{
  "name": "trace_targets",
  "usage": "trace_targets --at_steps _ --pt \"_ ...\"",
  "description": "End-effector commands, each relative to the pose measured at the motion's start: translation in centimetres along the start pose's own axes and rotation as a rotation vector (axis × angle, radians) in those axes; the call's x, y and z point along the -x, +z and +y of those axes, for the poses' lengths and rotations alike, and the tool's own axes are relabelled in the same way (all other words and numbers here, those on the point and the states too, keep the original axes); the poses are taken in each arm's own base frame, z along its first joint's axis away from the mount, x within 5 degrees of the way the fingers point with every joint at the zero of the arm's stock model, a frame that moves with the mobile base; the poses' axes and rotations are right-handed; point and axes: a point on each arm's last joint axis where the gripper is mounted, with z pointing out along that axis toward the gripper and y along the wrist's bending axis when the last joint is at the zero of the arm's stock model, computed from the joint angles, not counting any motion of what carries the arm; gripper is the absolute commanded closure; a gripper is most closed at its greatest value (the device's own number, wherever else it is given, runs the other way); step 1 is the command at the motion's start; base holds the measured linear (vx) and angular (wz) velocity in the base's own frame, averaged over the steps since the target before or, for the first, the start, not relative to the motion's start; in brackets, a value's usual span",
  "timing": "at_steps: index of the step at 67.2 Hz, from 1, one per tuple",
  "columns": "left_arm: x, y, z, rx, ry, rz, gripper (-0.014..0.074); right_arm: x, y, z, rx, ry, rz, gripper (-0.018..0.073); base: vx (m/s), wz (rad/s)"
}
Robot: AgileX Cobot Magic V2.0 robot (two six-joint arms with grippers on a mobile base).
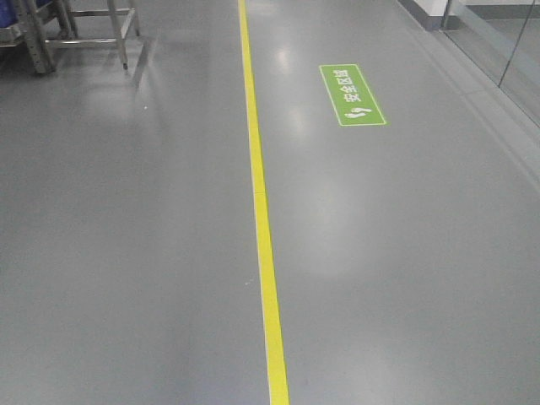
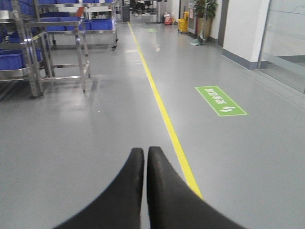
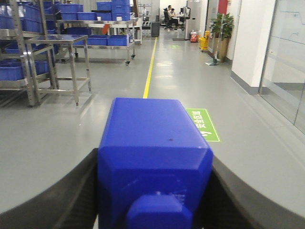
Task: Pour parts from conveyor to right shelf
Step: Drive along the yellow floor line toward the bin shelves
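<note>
In the right wrist view my right gripper (image 3: 155, 191) is shut on the bright-blue block (image 3: 150, 143), which fills the middle of the frame with its stud toward the camera; a black finger (image 3: 62, 195) presses on each side. In the left wrist view my left gripper (image 2: 145, 151) is shut and empty, its black fingertips (image 2: 136, 160) together above the grey floor. Stainless-steel racks with large blue crates (image 3: 24, 52) stand at the far left, also in the left wrist view (image 2: 28, 52). The conveyor is out of view. Neither gripper shows in the front view.
A yellow floor line (image 1: 263, 228) runs straight ahead down the grey aisle, with a green floor sign (image 1: 352, 94) to its right. A steel table frame (image 2: 64, 52) stands left of the line. A white wall and glass panels (image 3: 286, 57) line the right side. Plants (image 3: 221, 26) and people stand far down the aisle.
</note>
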Motion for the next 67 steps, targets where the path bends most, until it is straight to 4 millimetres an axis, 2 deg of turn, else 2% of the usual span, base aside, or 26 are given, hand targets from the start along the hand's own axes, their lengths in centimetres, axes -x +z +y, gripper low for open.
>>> trace_targets --at_steps 1,30,67 --pt "1.28 -0.21 -0.06 -0.008 -0.008 -0.093 0.0603 1.44 -0.15 -0.11 -0.011 -0.004 -0.090 0.0564 0.18 -0.22" --pt "1.28 -0.21 -0.06 -0.008 -0.008 -0.093 0.0603 1.44 -0.15 -0.11 -0.011 -0.004 -0.090 0.0564 0.28 0.06" --pt "1.28 -0.21 -0.06 -0.008 -0.008 -0.093 0.0603 1.44 -0.15 -0.11 -0.011 -0.004 -0.090 0.0564 0.46 0.10"
